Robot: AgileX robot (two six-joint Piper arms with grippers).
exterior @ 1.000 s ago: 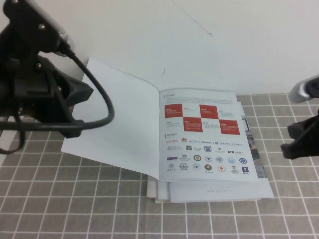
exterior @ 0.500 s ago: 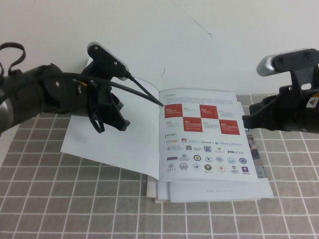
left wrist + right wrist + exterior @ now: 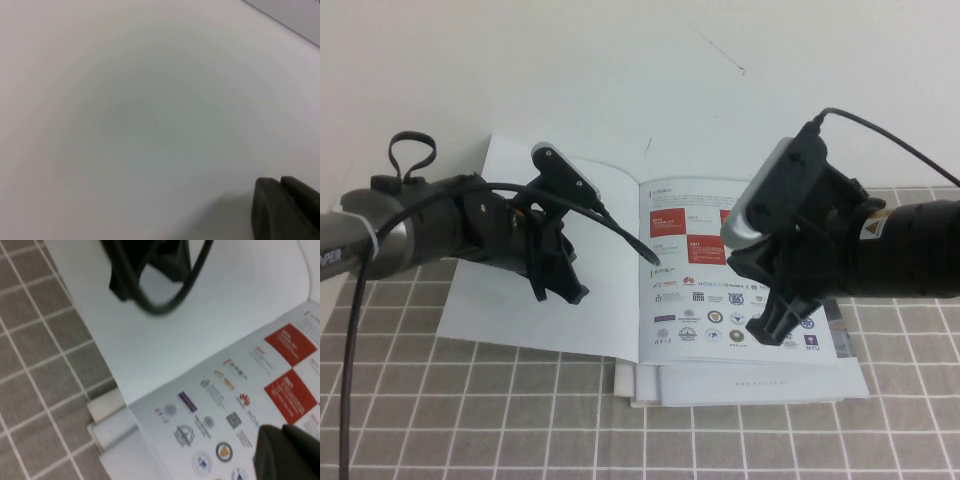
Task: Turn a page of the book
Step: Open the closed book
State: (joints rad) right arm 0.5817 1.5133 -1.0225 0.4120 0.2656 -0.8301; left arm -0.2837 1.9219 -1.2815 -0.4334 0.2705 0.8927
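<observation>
On the tiled table [image 3: 440, 420], mid-scene, your book [image 3: 650, 270] lies open: the page [image 3: 520, 300] is still raised on the left, white face up, so the turn isn't done yet. Both arms have swung in over it since a sec ago. Left gripper [image 3: 563, 285] is over the page, fingers can't tell. Right gripper [image 3: 772, 330] is over the logo page [image 3: 705, 310], jaws together, holding nothing.

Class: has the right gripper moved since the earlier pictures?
Yes. The right gripper has swung in from the table's right edge and now hovers, shut, over the book's logo page.
</observation>
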